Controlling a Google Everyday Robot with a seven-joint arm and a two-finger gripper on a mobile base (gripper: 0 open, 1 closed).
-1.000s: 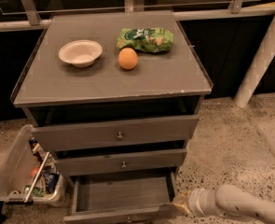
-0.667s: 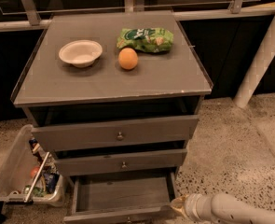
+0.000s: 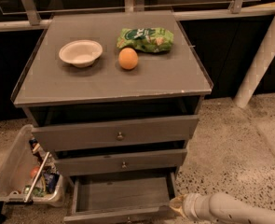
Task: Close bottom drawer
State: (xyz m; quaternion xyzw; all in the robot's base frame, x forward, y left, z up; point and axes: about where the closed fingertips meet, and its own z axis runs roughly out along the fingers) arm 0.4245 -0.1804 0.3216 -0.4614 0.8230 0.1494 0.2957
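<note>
The bottom drawer of the grey cabinet is pulled out, its empty inside showing; its front panel lies at the bottom edge of the view. My gripper comes in from the lower right on a white arm and sits at the drawer's front right corner, touching or nearly touching it. The middle drawer and the top drawer above it stand slightly out.
On the cabinet top are a white bowl, an orange and a green snack bag. A clear plastic bin with small items stands on the floor to the left. A white post rises at the right.
My arm has moved down a little at the drawer's front right corner. The drawer looks about as far out as before.
</note>
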